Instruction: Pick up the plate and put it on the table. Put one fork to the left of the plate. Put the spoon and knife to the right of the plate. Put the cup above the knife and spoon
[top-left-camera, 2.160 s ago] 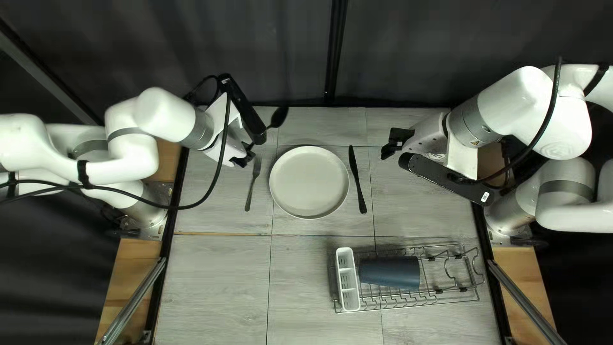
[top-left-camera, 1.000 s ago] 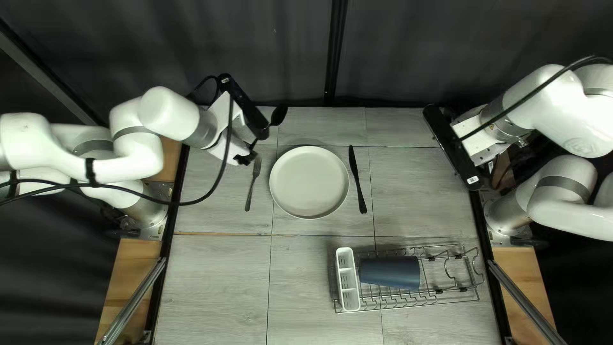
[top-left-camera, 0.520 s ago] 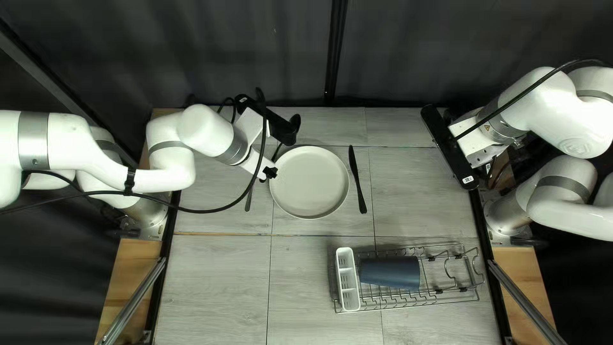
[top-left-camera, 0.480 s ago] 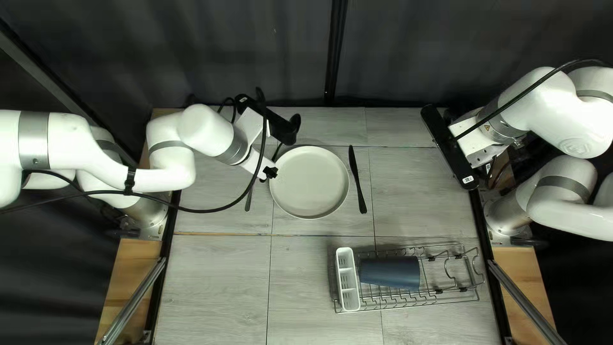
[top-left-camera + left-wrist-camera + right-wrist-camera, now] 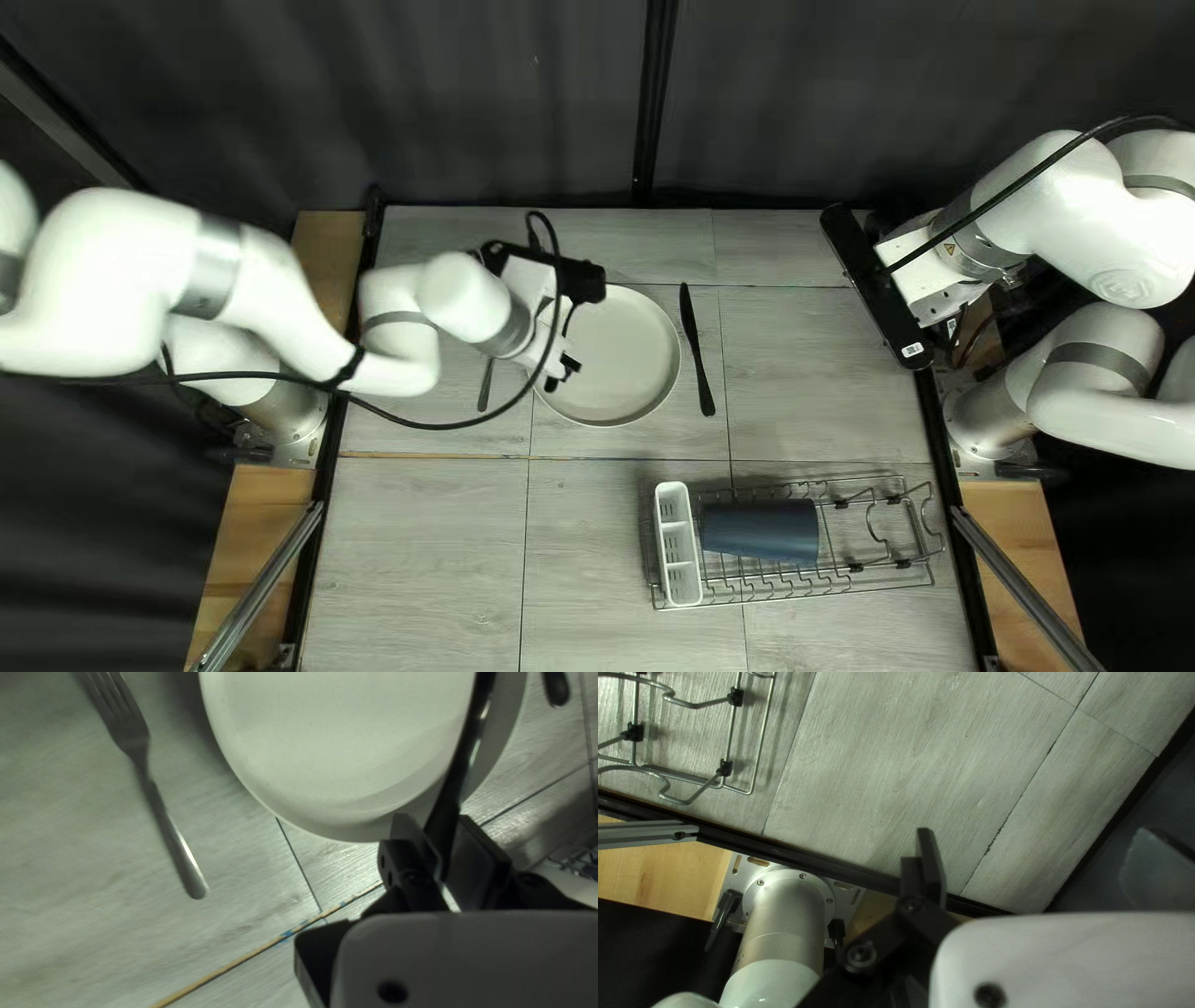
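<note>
The plate (image 5: 629,355) is down on the desk (image 5: 423,548), with the fork (image 5: 165,821) to its left and the knife (image 5: 700,361) to its right, so three pieces look placed. The left end effector (image 5: 433,821) is clamped on a dark utensil, by elimination the spoon (image 5: 458,774), over the plate; it has yet to join the knife. The cup (image 5: 759,529) lies in the dish rack (image 5: 747,602), likely last to go. The right end effector (image 5: 1036,858) has its fingers apart, empty.

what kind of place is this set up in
Most likely a robotics lab or test station: two white robot arms mounted beside a table, metal rails along its sides and a dark curtain behind.
</note>
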Available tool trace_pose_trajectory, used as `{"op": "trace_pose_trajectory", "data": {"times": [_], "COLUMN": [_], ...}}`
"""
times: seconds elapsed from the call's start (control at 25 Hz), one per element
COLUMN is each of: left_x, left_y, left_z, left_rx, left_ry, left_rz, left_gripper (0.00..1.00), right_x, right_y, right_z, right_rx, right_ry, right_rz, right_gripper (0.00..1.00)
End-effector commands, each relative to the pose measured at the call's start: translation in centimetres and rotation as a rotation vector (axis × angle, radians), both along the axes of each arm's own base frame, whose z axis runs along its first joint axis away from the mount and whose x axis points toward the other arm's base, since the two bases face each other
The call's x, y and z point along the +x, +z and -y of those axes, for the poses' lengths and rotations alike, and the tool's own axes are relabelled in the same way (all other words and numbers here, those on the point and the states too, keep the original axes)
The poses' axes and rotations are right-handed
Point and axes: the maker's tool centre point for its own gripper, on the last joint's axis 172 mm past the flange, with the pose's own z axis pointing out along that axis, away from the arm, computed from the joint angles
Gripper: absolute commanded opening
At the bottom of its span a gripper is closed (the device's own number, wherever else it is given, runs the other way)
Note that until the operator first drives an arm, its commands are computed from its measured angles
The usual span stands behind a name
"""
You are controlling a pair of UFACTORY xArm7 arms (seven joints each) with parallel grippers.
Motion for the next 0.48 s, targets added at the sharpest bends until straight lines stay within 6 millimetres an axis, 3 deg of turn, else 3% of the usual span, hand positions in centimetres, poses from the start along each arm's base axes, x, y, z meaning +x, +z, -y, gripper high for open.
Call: {"op": "trace_pose_trajectory", "data": {"times": [0.04, 0.48], "left_x": [0.9, 2.6], "left_y": [-1.6, -6.2], "left_z": [0.3, 0.1], "left_rx": [-0.031, -0.086], "left_ry": [0.031, 0.053], "left_rz": [-0.024, -0.082], "left_gripper": [0.0, 0.01], "right_x": [0.0, 0.0], "right_y": [0.0, 0.0], "right_z": [0.0, 0.0], "right_rx": [0.0, 0.0], "right_ry": [0.0, 0.0], "right_rz": [0.0, 0.0], "right_gripper": [1.0, 1.0]}}
